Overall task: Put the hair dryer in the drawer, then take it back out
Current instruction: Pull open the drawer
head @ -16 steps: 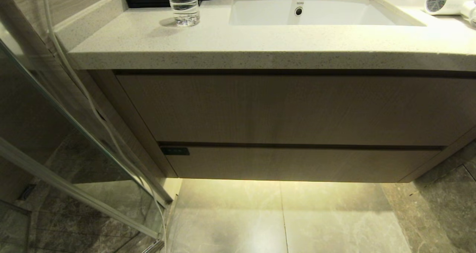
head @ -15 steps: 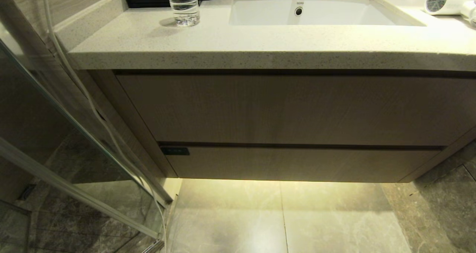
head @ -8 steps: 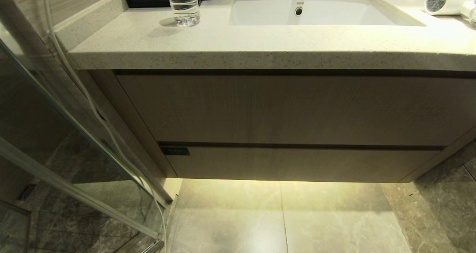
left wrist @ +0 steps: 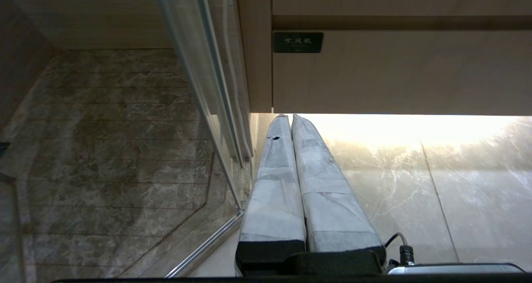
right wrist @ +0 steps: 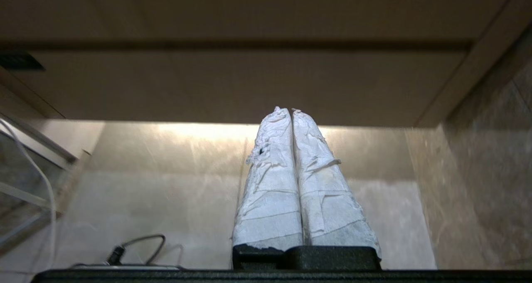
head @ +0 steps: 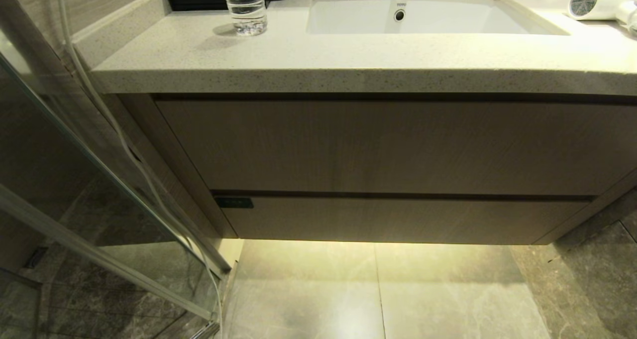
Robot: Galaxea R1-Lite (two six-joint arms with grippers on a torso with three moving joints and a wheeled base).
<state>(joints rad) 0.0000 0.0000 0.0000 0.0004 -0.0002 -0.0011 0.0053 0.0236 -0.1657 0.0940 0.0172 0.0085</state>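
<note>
glass shower partition with metal frame (head: 74, 145) at far left of the head view, a thin white cable (head: 124, 145) hanging down along it. clear plastic water bottle with red label (head: 245, 6) stands upright on the speckled beige stone countertop (head: 298, 55), left of the white rectangular undermount sink basin (head: 423, 15). small white plastic hair dryer with round grey mesh grille (head: 594, 0) lies on its side at the far right back of the countertop, right of the sink, grille facing left, partly cut by the frame edge.

below the counter, tall light wood-grain panel (head: 398, 145); under it the wide shallow light-brown wood-grain drawer (head: 398, 219), fully closed, small dark label (head: 234, 202) at its front's left end. lit pale marble floor tiles (head: 378, 289) beneath.

neither arm in the head view. left gripper (left wrist: 286, 117), white-taped fingers pressed together, empty, low over the floor, tips aimed near the drawer's left end below the label. right gripper (right wrist: 284, 109), white-taped fingers pressed together, empty, low over the floor, aimed at the drawer front's lower edge.
</note>
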